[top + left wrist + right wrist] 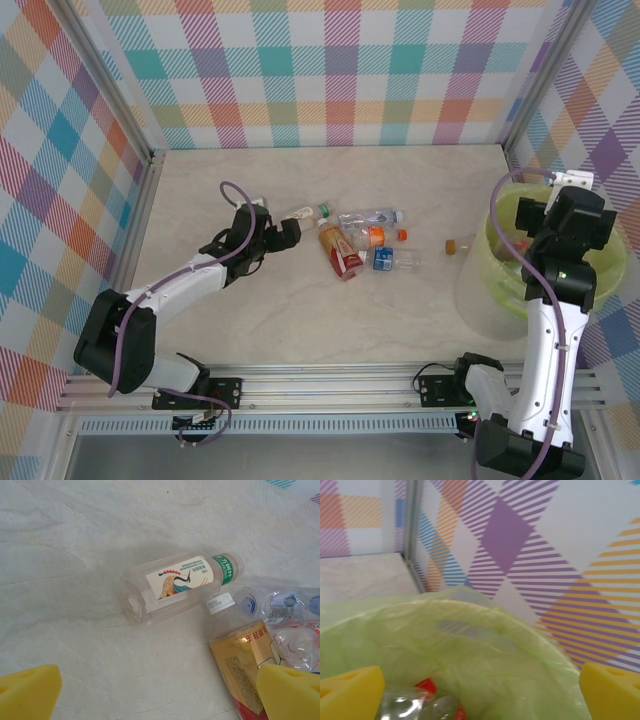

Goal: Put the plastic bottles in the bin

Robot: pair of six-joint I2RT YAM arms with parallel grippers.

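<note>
Several plastic bottles lie in a cluster mid-table: a white-labelled one with a green band [305,213] [182,582], a yellow-and-red one [340,250] [245,665], a clear crumpled one [370,217] [280,605] and a blue-labelled one [395,260]. My left gripper [288,233] [160,695] hovers open just left of the cluster, with nothing between its yellow pads [27,690]. The yellow-green bin [495,275] [485,645] stands at the right. My right gripper [572,228] [480,695] hangs open over it. A clear bottle with red on it [420,705] lies inside the bin.
A small orange-capped piece [455,245] lies between the cluster and the bin. Checked walls enclose the table on three sides, with metal posts at the back corners [155,155]. Bare table surface [300,320] stretches in front of the bottles.
</note>
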